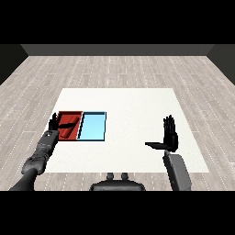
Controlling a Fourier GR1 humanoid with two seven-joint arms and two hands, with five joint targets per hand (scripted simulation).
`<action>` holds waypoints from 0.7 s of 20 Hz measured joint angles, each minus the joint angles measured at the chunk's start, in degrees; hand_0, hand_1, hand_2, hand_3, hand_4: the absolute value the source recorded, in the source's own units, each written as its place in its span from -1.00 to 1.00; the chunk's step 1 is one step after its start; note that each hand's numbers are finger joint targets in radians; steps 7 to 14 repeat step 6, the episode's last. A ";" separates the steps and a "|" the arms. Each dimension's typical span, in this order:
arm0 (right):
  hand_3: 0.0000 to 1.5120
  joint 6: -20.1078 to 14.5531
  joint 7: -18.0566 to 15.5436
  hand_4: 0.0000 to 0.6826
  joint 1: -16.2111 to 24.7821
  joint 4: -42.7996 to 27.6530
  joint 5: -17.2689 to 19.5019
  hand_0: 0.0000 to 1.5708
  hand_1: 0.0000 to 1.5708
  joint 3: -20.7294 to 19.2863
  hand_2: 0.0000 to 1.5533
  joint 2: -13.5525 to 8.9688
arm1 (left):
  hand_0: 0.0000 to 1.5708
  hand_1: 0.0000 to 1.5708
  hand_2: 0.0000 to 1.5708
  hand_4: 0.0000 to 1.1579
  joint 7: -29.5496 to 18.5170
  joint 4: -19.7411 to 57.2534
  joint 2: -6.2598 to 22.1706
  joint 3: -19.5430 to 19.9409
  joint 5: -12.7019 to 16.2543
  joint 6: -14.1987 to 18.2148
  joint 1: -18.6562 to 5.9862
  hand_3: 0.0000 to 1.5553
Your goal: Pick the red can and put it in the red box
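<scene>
Two trays: the red tray and the light blue tray lie touching side by side at the left of the white counter.
Red can: the red can appears to lie on its side inside the red tray, its colour blending with the tray floor.
Left robot hand: the left robot hand sits at the red tray's outer edge, its fingers pointing up and a dark digit reaching across the can; whether it holds the can or has let go cannot be told.
Right robot hand: the right robot hand hovers well apart from both trays at the counter's right, fingers straight and upright, thumb stretched sideways, holding nothing.
Progress: judging by where the can lies, the placing looks done or all but done; what seems left is for the left robot hand to open, if it has not, and draw clear of the tray.
Hard to make out: the can's outline and ends, any contact between hand and can, and the tray's near left corner, hidden behind the hand and forearm.
</scene>
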 measured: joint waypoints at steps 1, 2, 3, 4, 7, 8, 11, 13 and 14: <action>-1.00 0.15 0.00 -1.00 -0.28 0.20 0.04 -1.00 -1.00 0.10 -1.00 -0.01 | -1.00 -1.00 -1.00 -1.00 -3.17 -1.93 -0.08 1.92 1.96 -0.24 0.27 -1.00; -1.00 0.40 -0.06 -1.00 -0.35 -0.06 -0.02 -1.00 -1.00 0.35 -1.00 0.10 | -1.00 -1.00 -1.00 -1.00 -6.27 -4.08 -0.65 3.57 3.70 -0.48 0.11 -1.00; -1.00 0.64 0.11 -1.00 -0.24 -0.37 -0.27 -1.00 -1.00 0.46 -1.00 0.14 | -1.00 -1.00 -1.00 -1.00 -9.51 -6.09 -1.45 5.09 5.37 -1.11 0.29 -1.00; -1.00 0.80 0.20 -1.00 -0.05 -0.66 -0.47 -1.00 -1.00 0.50 -1.00 0.19 | -1.00 -1.00 -1.00 -1.00 -12.73 -8.26 -2.52 6.23 6.76 -1.77 0.37 -1.00; -1.00 1.14 0.24 -1.00 0.11 -0.78 -0.81 -1.00 -1.00 0.49 -1.00 0.26 | -1.00 -1.00 -1.00 -1.00 -18.49 -12.49 -4.23 7.94 9.18 -4.20 1.05 -1.00; -1.00 1.14 0.24 -1.00 0.11 -0.78 -0.81 -1.00 -1.00 0.49 -1.00 0.26 | -1.00 -1.00 -1.00 -1.00 -18.49 -12.49 -4.23 7.94 9.18 -4.20 1.05 -1.00; -1.00 1.14 0.24 -1.00 0.11 -0.78 -0.81 -1.00 -1.00 0.49 -1.00 0.26 | -1.00 -1.00 -1.00 -1.00 -18.49 -12.49 -4.23 7.94 9.18 -4.20 1.05 -1.00; -1.00 1.14 0.24 -1.00 0.11 -0.78 -0.81 -1.00 -1.00 0.49 -1.00 0.26 | -1.00 -1.00 -1.00 -1.00 -18.49 -12.49 -4.23 7.94 9.18 -4.20 1.05 -1.00; -1.00 1.14 0.24 -1.00 0.11 -0.78 -0.81 -1.00 -1.00 0.49 -1.00 0.26 | -1.00 -1.00 -1.00 -1.00 -18.49 -12.49 -4.23 7.94 9.18 -4.20 1.05 -1.00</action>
